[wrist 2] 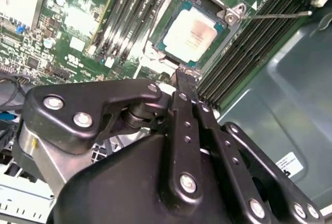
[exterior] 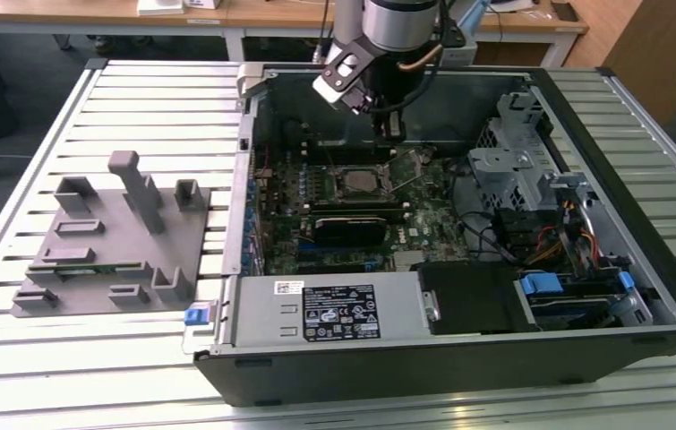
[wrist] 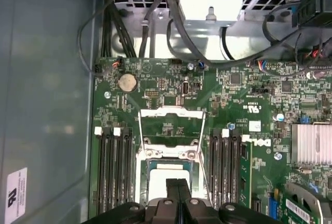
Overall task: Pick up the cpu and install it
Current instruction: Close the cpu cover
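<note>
The cpu sits in its socket (load plate open, not yet clamped).
The pincer, narrow and empty, hovers at the socket's 12 o'clock in the exterior view.

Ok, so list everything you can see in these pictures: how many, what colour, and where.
cpu: one, silver-white top, lying in the open socket on the motherboard.
motherboard: one, green, inside the computer case.
memory slots: several, black, on both sides of the socket.
coin cell: one, silver, on the motherboard.
labelled box: one, silver, along the case's near edge.
computer case: one, black, open, on the table.
fixture: one, grey, at the exterior view's left of the case.
table: one, silver, slatted.
arm: one, silver and black, above the case.
gripper: one, black, shut, tips close by the cpu.
</note>
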Controlling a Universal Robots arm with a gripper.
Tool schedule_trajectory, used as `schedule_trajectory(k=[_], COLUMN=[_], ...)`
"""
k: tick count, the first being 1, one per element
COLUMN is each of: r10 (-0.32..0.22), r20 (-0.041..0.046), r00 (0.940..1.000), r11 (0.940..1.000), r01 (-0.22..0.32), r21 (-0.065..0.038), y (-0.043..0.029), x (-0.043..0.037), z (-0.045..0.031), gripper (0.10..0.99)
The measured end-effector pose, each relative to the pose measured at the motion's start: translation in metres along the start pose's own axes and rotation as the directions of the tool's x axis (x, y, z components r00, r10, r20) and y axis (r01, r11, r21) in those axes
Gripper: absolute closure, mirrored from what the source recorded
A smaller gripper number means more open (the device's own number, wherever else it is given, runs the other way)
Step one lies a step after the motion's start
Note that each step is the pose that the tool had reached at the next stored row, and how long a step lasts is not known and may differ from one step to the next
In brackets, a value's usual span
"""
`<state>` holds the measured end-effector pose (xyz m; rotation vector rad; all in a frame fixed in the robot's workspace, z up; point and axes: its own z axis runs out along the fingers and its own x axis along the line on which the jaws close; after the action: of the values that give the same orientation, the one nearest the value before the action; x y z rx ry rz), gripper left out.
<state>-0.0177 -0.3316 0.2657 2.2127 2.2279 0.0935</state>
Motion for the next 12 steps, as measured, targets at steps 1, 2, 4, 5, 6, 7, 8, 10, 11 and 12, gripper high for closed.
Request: schedule_trajectory(k=[1, 2, 4, 5, 6, 7, 8, 10, 11, 12], r10=[0.000, 0.000, 0.001, 0.001, 0.001, 0.001, 0.001, 0.001, 0.000, -0.003], r20=[-0.0032, -0.0044, -0.0056, -0.0064, -0.0070, -0.0069, -0.0067, -0.0068, -0.0070, -0.0070], r00=[1.0000, 1.0000, 1.0000, 1.0000, 1.0000, 1.0000, 1.0000, 1.0000, 1.0000, 1.0000], r11=[1.0000, 1.0000, 1.0000, 0.9999, 0.9999, 0.9998, 0.9998, 0.9998, 0.9998, 0.9998], r01=[0.000, 0.000, -0.001, -0.001, -0.001, -0.001, -0.001, -0.001, 0.000, 0.003], r21=[0.000, 0.002, 0.009, 0.013, 0.016, 0.019, 0.019, 0.019, 0.019, 0.019], y=[0.0009, 0.0033, 0.0114, 0.0156, 0.0192, 0.0220, 0.0243, 0.0267, 0.0274, 0.0280], x=[-0.0006, -0.0006, -0.0007, -0.0007, -0.0007, -0.0007, -0.0006, -0.0007, -0.0006, -0.0007], z=[0.0002, 0.0004, 0.0012, 0.0017, 0.0022, 0.0026, 0.0028, 0.0033, 0.0036, 0.0038], gripper=[0.980, 0.980, 0.980, 0.980, 0.980, 0.980, 0.980, 0.980, 0.980, 0.980])
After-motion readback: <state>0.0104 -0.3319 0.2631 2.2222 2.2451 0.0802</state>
